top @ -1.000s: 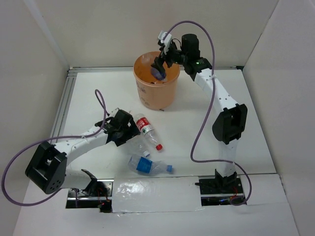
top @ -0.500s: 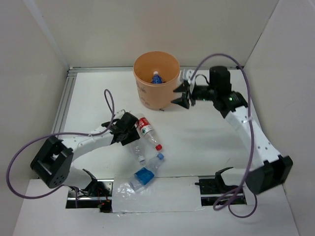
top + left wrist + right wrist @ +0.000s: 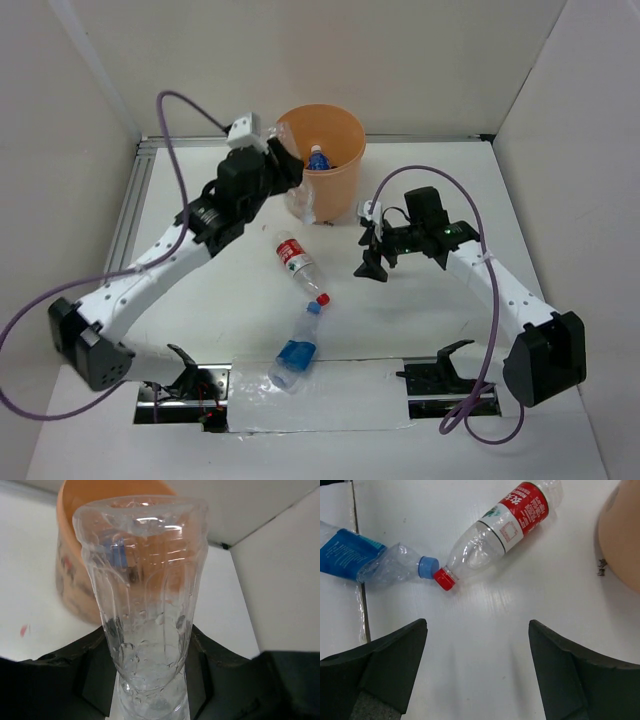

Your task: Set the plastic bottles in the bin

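At the upper left of centre in the top view, the left gripper (image 3: 283, 180) is clamped on a plain clear bottle (image 3: 145, 605). In the left wrist view the bottle stands lengthwise between the two dark fingers (image 3: 95, 680), which press on its lower part from either side. Its dented far end points toward the bin (image 3: 345, 190).

Just to the right, the orange bin stands at the top centre of the top view, the held bottle close against its left side. A white-capped bottle (image 3: 318, 158) lies inside it.

Below the bin, in mid-frame, a red-labelled bottle (image 3: 298, 265) lies on the white table (image 3: 200, 230). A blue-labelled bottle (image 3: 295, 350) lies lower down. Their caps meet or nearly meet in the right wrist view.

Right of centre, the right gripper (image 3: 372, 252) hangs over bare table with its jaws spread wide and nothing between them. In its wrist view both loose bottles lie beyond the fingertips, in the upper left, well apart from either finger.
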{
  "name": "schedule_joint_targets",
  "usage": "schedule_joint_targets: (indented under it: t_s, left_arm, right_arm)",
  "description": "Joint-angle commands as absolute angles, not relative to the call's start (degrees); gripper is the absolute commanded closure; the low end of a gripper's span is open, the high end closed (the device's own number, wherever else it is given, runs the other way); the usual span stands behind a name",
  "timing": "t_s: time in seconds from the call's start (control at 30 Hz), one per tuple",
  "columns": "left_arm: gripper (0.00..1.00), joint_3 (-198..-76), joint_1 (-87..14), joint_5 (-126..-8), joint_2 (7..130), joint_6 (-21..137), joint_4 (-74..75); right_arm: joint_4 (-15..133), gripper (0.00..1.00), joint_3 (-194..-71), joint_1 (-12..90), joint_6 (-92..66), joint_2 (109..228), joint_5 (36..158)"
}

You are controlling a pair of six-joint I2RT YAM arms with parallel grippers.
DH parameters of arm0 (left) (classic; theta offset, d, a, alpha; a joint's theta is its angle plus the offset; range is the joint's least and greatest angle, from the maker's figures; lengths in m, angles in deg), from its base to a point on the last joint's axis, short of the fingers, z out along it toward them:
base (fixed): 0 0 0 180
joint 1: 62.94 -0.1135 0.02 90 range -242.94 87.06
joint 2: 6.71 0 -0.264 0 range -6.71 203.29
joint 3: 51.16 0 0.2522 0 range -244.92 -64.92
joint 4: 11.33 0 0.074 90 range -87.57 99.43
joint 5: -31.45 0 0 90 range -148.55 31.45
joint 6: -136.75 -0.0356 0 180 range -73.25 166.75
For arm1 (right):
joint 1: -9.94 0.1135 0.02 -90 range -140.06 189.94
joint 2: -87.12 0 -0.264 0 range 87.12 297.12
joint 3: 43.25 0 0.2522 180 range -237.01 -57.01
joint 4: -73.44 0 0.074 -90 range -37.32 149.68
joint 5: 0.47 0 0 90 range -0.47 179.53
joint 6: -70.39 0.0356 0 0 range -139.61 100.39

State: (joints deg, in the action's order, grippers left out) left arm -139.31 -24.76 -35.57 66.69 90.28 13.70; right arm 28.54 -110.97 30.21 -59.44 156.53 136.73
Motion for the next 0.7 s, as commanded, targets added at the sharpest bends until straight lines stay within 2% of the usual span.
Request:
schedule_joint_targets:
  t_s: [0.0, 0.1, 0.17, 0.23, 0.3, 0.47, 0.57, 0.67]
  left_arm:
    - [0.72, -148.2, -26.5, -34.4, 76.8, 80.9, 1.8]
    - [0.70, -158.0, -27.8, -35.0, 85.6, 79.7, -0.8]
    - [0.70, -162.5, -28.4, -33.2, 89.5, 79.7, -1.7]
    - [0.62, -168.2, -28.9, -31.9, 94.7, 79.2, -1.7]
    - [0.62, -172.6, -30.3, -31.1, 97.6, 80.6, -0.6]
    - [0.41, -178.3, -33.1, -30.9, 103.9, 83.5, 2.3]
    - [0.20, -181.1, -33.7, -31.4, 106.8, 82.0, 4.8]
    - [0.19, -182.6, -35.2, -34.2, 107.5, 83.1, 7.8]
  right_arm:
    - [27.4, 0.11, -109.8, 31.6, -61.9, 156.3, 137.6]
    - [25.1, 0.10, -109.3, 32.2, -67.5, 155.2, 139.9]
    - [20.1, 0.09, -108.1, 32.2, -78.4, 154.6, 142.0]
    - [16.7, 0.07, -107.0, 32.7, -86.8, 153.8, 144.5]
    - [15.7, 0.04, -105.3, 35.3, -93.8, 152.5, 144.0]
    - [19.7, 0.02, -105.0, 41.6, -98.8, 155.8, 140.2]
    - [21.1, 0.02, -107.0, 45.4, -100.8, 160.2, 139.0]
    - [21.1, 0.01, -109.3, 49.6, -102.3, 163.4, 138.4]
